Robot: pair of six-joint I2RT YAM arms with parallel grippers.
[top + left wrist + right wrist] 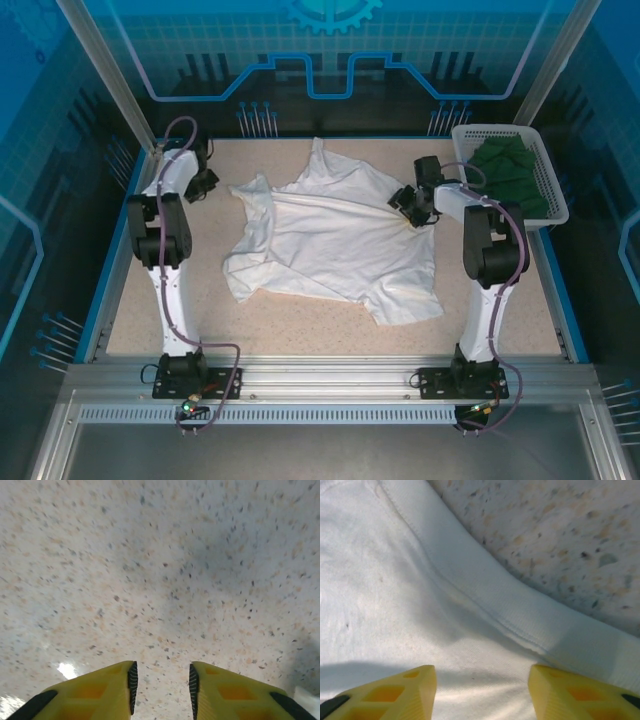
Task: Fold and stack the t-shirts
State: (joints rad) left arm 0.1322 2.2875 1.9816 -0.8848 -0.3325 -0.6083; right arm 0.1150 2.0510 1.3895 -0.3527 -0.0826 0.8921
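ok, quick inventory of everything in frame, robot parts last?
white t-shirt: 1, white, spread rumpled across the middle of the table
green t-shirt: 1, dark green, bunched inside the basket
basket: 1, white lattice, far right corner
table: 1, speckled beige, under everything
left gripper: 1, yellow fingers, open, over bare table at far left
right gripper: 1, yellow fingers, open, over the white t-shirt near a stitched hem

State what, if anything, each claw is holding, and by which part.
Nothing. Left claw open over the table; right claw open over the white t-shirt's edge.
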